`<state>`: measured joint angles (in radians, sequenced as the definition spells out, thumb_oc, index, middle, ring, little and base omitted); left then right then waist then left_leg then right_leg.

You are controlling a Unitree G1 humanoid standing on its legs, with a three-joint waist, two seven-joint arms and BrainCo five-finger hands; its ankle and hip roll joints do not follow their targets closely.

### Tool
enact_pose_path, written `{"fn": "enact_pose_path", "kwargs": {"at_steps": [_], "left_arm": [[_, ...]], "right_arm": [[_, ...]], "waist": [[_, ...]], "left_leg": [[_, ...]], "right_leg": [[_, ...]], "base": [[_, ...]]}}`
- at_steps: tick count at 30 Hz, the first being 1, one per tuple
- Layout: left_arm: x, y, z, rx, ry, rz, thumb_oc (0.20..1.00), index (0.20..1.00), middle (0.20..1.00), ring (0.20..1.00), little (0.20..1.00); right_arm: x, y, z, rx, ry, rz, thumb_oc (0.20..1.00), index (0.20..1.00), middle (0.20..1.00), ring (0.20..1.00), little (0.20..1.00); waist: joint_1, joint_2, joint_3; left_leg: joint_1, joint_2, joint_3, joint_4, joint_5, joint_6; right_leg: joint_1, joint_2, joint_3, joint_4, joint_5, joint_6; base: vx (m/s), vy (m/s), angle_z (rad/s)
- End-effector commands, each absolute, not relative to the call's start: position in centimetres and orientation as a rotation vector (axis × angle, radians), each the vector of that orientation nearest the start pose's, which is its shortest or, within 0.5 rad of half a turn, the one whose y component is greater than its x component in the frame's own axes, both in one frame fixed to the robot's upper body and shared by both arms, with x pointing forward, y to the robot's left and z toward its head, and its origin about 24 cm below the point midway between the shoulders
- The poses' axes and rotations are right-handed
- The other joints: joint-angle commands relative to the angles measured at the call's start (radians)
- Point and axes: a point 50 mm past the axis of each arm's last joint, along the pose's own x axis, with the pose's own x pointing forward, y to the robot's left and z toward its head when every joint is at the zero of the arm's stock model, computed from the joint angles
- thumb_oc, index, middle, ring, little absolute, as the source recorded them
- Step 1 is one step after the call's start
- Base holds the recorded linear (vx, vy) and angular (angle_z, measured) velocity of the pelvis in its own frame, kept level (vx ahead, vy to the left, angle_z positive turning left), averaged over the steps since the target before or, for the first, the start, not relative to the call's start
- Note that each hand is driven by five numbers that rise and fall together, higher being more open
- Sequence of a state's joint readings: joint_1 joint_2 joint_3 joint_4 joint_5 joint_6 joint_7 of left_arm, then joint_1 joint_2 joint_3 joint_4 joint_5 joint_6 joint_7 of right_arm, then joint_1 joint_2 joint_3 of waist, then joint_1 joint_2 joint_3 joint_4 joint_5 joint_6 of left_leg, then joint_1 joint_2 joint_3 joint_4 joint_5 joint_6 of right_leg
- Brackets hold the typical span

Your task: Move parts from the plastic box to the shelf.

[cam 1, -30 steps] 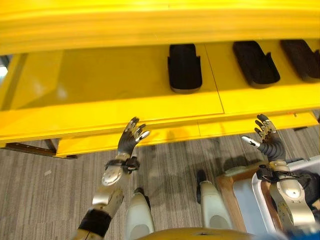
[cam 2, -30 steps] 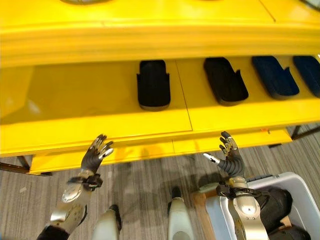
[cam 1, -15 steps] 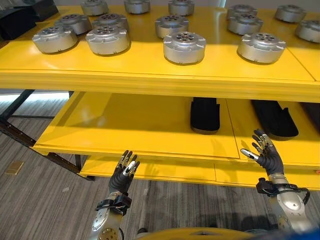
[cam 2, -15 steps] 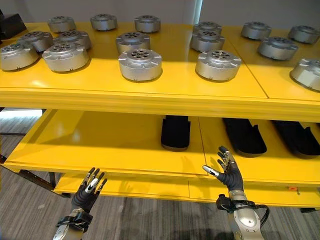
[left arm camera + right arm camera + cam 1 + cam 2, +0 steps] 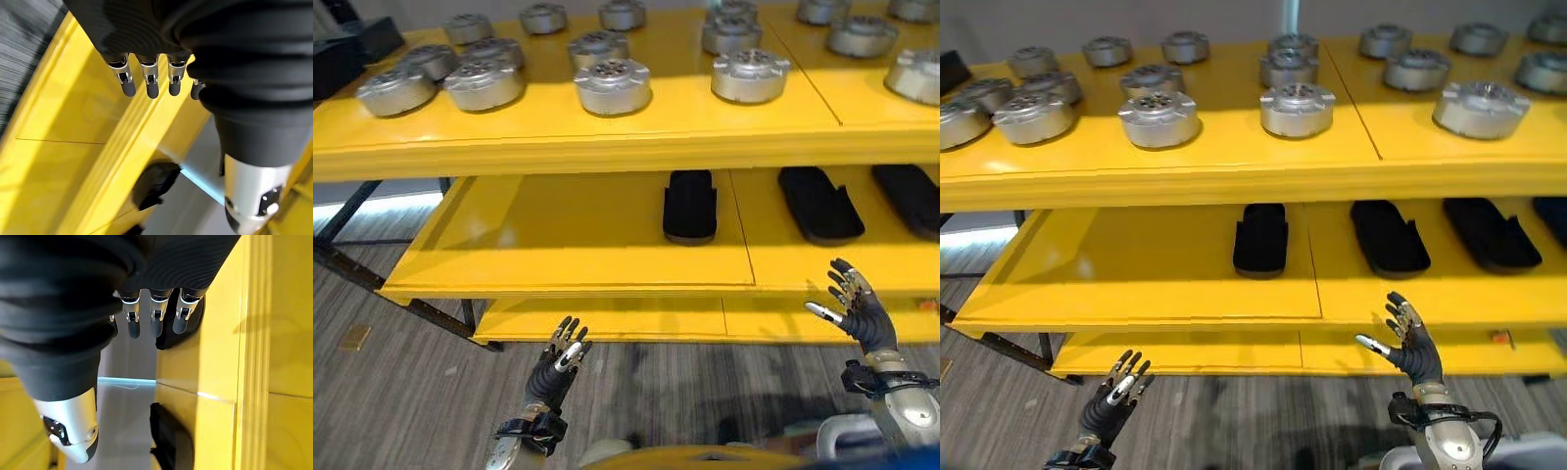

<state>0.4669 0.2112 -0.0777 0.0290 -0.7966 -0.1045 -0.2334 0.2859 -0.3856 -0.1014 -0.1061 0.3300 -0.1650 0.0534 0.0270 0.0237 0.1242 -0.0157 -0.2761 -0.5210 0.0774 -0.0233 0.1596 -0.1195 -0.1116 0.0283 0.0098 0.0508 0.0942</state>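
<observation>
Middle shelf (image 5: 558, 245): left half is free
Black trays (image 5: 690, 206) occupy its right half; round metal parts (image 5: 612, 86) crowd the top shelf (image 5: 636, 137).

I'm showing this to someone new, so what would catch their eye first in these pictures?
Probably the bright yellow shelf, its top level covered with round silver metal parts. Next, the black elongated parts lying side by side on the middle level. Below, in front of the shelf, the left hand and the right hand are raised with fingers spread, holding nothing.
</observation>
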Motion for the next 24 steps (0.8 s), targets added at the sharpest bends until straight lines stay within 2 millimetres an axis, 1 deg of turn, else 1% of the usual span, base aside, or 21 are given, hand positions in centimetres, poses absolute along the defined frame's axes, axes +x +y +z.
{"fn": "enact_pose_path", "kwargs": {"at_steps": [1,2,3,5,6,12,17,18,19,20,21,22,23,24], "left_arm": [[15.0,20.7,-1.9,-0.52,0.185,-0.002,1.0,1.0,1.0,1.0,1.0],[14.9,20.7,-1.9,-0.52,0.186,-0.001,1.0,1.0,1.0,1.0,1.0],[14.8,20.8,-1.9,-0.507,0.186,0.007,1.0,1.0,1.0,1.0,1.0],[15.0,20.9,-1.8,-0.487,0.176,0.014,1.0,1.0,1.0,1.0,1.0],[15.4,21.2,-1.5,-0.472,0.161,0.031,1.0,1.0,1.0,1.0,1.0],[15.8,21.7,-1.3,-0.445,0.137,0.083,1.0,1.0,1.0,1.0,1.0],[15.8,21.8,-1.3,-0.442,0.135,0.089,1.0,1.0,1.0,1.0,1.0],[15.9,22.9,-0.8,-0.403,0.102,0.143,1.0,1.0,1.0,1.0,1.0],[16.4,22.8,-0.4,-0.37,0.092,0.12,1.0,1.0,1.0,1.0,1.0],[16.7,22.6,-0.3,-0.355,0.089,0.101,1.0,1.0,1.0,1.0,1.0],[17.2,22.2,-0.1,-0.34,0.081,0.071,1.0,1.0,1.0,1.0,1.0],[17.8,22.3,0.6,-0.328,0.048,0.07,1.0,1.0,1.0,1.0,1.0],[18.0,22.5,1.0,-0.318,0.031,0.074,1.0,1.0,1.0,1.0,1.0],[18.1,22.6,1.2,-0.319,0.026,0.075,1.0,1.0,1.0,1.0,1.0]], "right_arm": [[19.0,-25.4,3.9,-0.037,-0.033,-0.109,1.0,1.0,1.0,1.0,1.0],[19.0,-25.4,3.9,-0.037,-0.032,-0.109,1.0,1.0,1.0,1.0,1.0],[18.7,-25.1,3.4,-0.034,-0.006,-0.1,1.0,1.0,1.0,1.0,1.0],[18.7,-24.9,3.0,-0.02,0.012,-0.098,1.0,1.0,1.0,1.0,1.0],[18.9,-24.5,2.7,0.004,0.018,-0.091,1.0,1.0,1.0,1.0,1.0],[19.0,-23.9,2.5,0.024,0.03,-0.067,1.0,1.0,1.0,1.0,1.0],[19.0,-23.9,2.5,0.027,0.03,-0.067,1.0,1.0,1.0,1.0,1.0],[19.0,-23.6,2.5,0.046,0.029,-0.049,1.0,1.0,1.0,1.0,1.0],[18.9,-23.5,2.6,0.058,0.024,-0.038,1.0,1.0,1.0,1.0,1.0],[18.9,-23.5,2.6,0.059,0.024,-0.038,1.0,1.0,1.0,1.0,1.0],[19.0,-23.2,2.6,0.065,0.025,-0.021,1.0,1.0,1.0,1.0,1.0],[19.6,-22.6,3.2,0.064,0.002,0.02,1.0,1.0,1.0,1.0,1.0],[19.9,-22.3,3.5,0.058,-0.01,0.03,1.0,1.0,1.0,1.0,1.0],[20.0,-22.2,3.6,0.056,-0.017,0.035,1.0,1.0,1.0,1.0,1.0]], "waist": [[0.006,-0.047,-0.062],[0.008,-0.047,-0.061],[0.002,-0.049,-0.075],[-0.004,-0.05,-0.079],[-0.01,-0.052,-0.082],[-0.019,-0.056,-0.09],[-0.019,-0.056,-0.091],[-0.048,-0.06,-0.071],[-0.066,-0.062,-0.051],[-0.078,-0.062,-0.045],[-0.1,-0.063,-0.029],[-0.1,-0.066,0.006],[-0.068,-0.059,0.023],[-0.062,-0.052,0.027]], "left_leg": [[-0.02,0.175,0.24,-0.069,0.077,-0.136],[-0.014,0.176,0.242,-0.075,0.079,-0.136],[0.014,0.189,0.256,-0.112,0.084,-0.132],[0.03,0.195,0.269,-0.143,0.098,-0.125],[0.037,0.198,0.284,-0.153,0.098,-0.125],[0.059,0.196,0.32,-0.154,0.078,-0.107],[0.06,0.196,0.324,-0.154,0.077,-0.106],[0.068,0.196,0.374,-0.157,0.06,-0.092],[0.059,0.195,0.408,-0.16,0.062,-0.09],[0.055,0.195,0.42,-0.16,0.061,-0.09],[0.048,0.19,0.458,-0.163,0.057,-0.086],[0.031,0.21,0.557,-0.163,0.047,-0.087],[0.023,0.232,0.603,-0.161,0.044,-0.09],[0.014,0.244,0.619,-0.163,0.05,-0.096]], "right_leg": [[0.17,0.084,-0.057,-0.045,0.007,-0.046],[0.173,0.085,-0.055,-0.047,0.007,-0.046],[0.184,0.081,-0.051,-0.054,0.003,-0.043],[0.181,0.075,-0.034,-0.053,0.011,-0.037],[0.178,0.07,-0.028,-0.047,0.011,-0.033],[0.168,0.055,0.007,-0.027,0.008,-0.019],[0.166,0.054,0.011,-0.025,0.008,-0.018],[0.116,0.055,0.074,0.032,0.005,-0.005],[0.074,0.061,0.106,0.059,0.011,0.002],[0.063,0.061,0.115,0.061,0.015,0.006],[0.031,0.064,0.16,0.056,0.046,0.02],[-0.049,0.072,0.188,0.077,0.085,0.05],[-0.075,0.03,0.063,0.104,0.071,0.044],[-0.07,-0.005,-0.026,0.115,0.062,0.039]], "base": [[0.11,0.09,-0.86],[0.13,0.111,-0.39],[0.08,0.072,-0.07],[0.02,0.103,0.0],[-0.02,0.073,-0.16],[0.02,0.082,-0.12],[0.0,0.041,-0.22],[-0.1,0.22,-0.3],[-0.12,0.247,-1.08],[-0.16,0.148,-1.54],[-0.24,0.105,-1.4],[-0.29,0.067,-0.91],[-0.25,-0.013,-1.16],[-0.13,-0.049,-2.68]]}}
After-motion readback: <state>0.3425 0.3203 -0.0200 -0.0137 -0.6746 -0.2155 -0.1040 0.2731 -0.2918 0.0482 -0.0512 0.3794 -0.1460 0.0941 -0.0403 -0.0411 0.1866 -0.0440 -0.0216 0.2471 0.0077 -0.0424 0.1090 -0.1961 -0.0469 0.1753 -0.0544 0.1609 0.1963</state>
